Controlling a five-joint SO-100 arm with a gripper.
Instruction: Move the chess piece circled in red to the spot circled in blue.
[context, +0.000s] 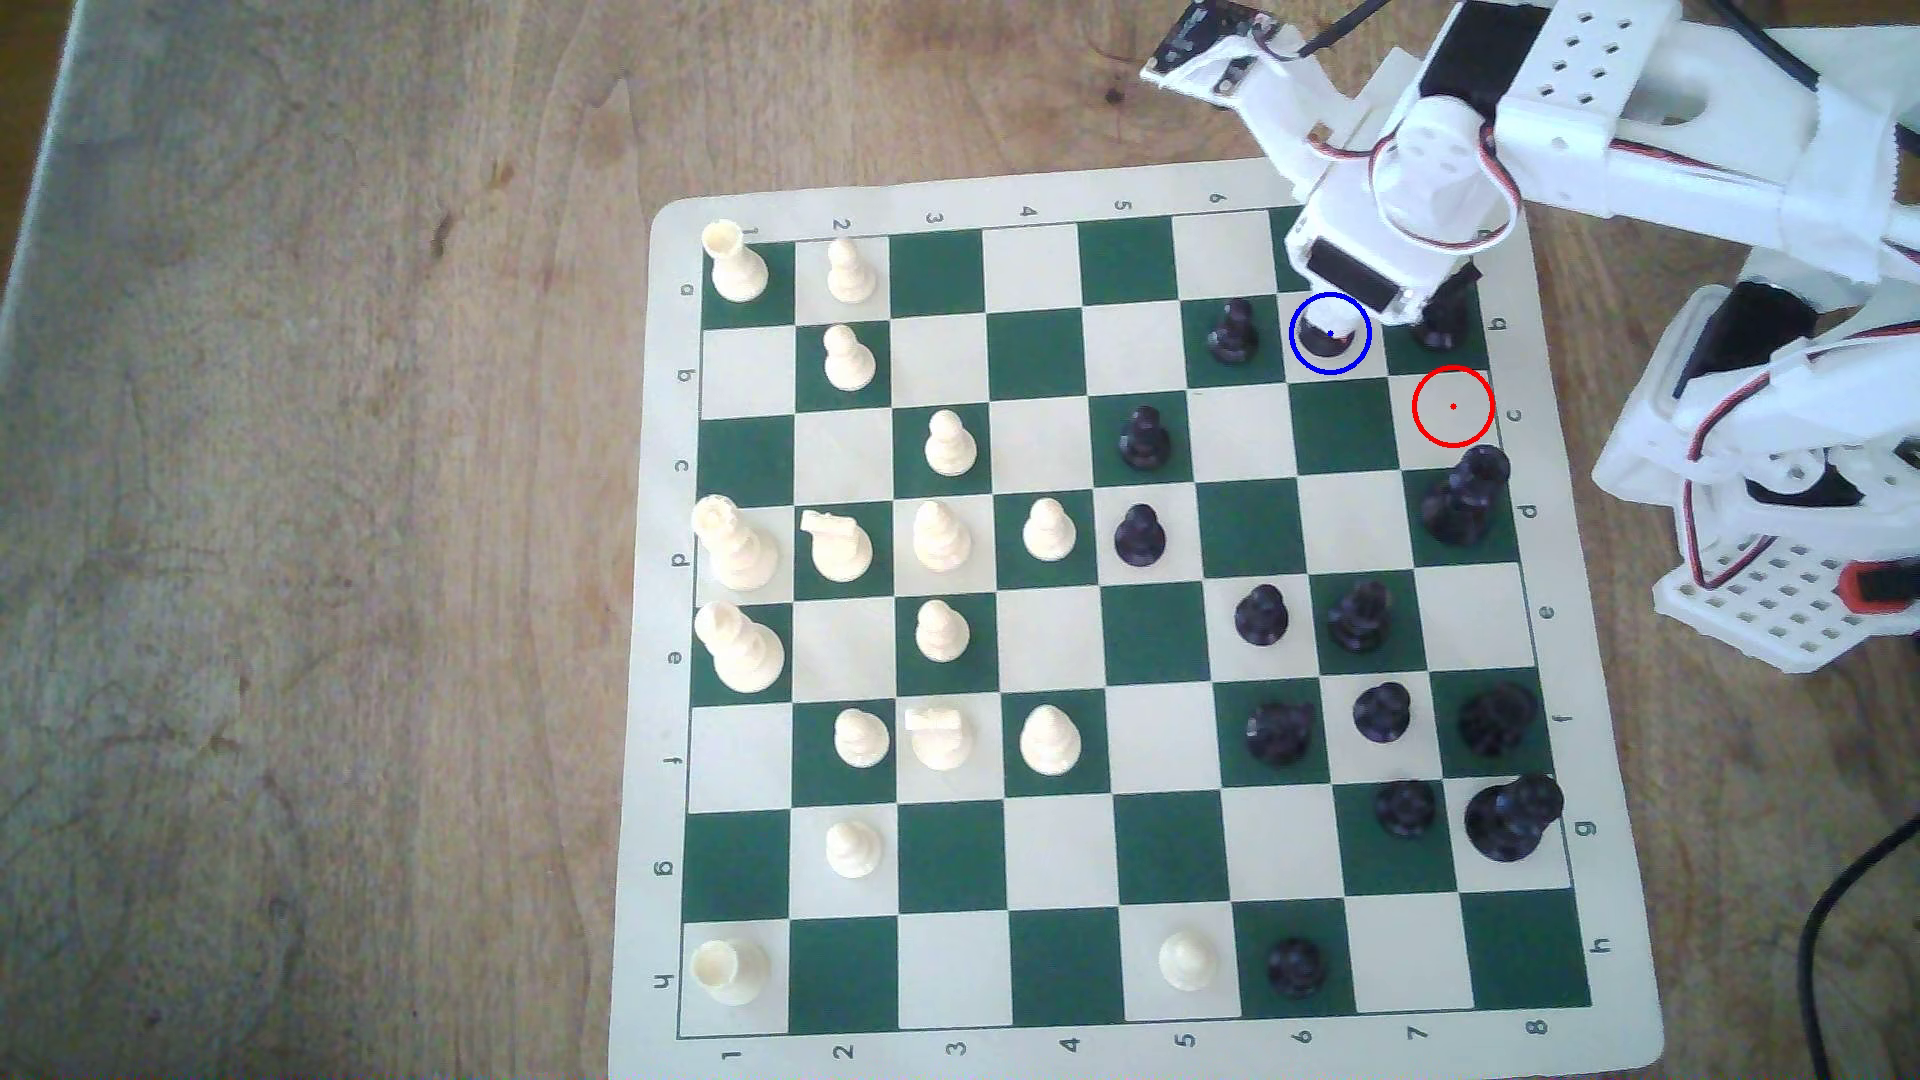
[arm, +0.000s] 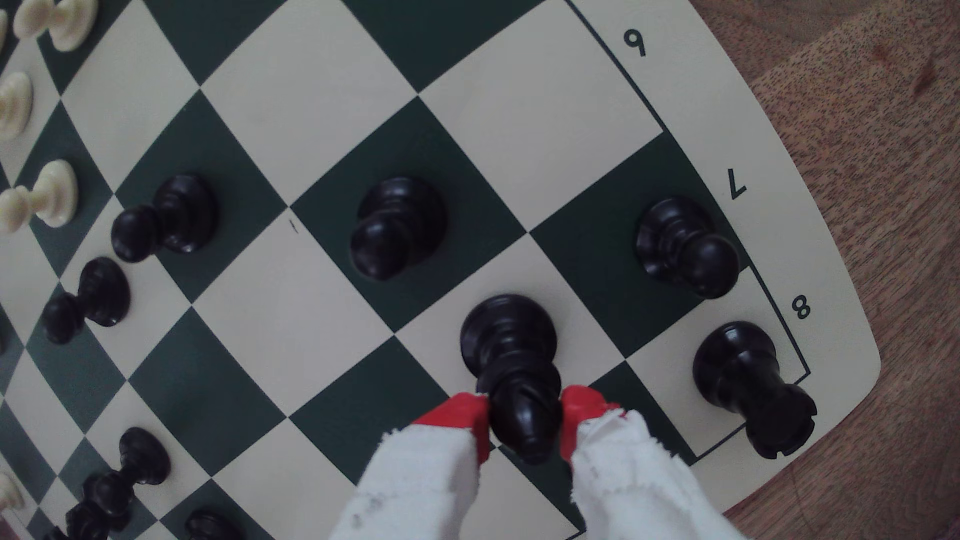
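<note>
The chess piece (arm: 511, 342), a black bishop with a round base and tapered head, stands upright with its base over the cream square of the spot (arm: 441, 316). My gripper (arm: 524, 415) is shut on its head, with one red fingertip pressed against each side. In the exterior view the gripper (context: 1345, 306) hangs over the blue ring of the spot (context: 1351, 353). The chess piece's dark base (context: 1317, 334) shows inside that ring. I cannot tell whether the base touches the board.
The red-ringed cream square (context: 1452, 406) holds no piece. A black pawn (context: 1233, 330) stands one square to the exterior view's left of the spot. A black rook (arm: 748, 384) and another pawn (arm: 685, 244) stand near the board's corner, and a tall black piece (context: 1463, 498) stands beyond the red ring.
</note>
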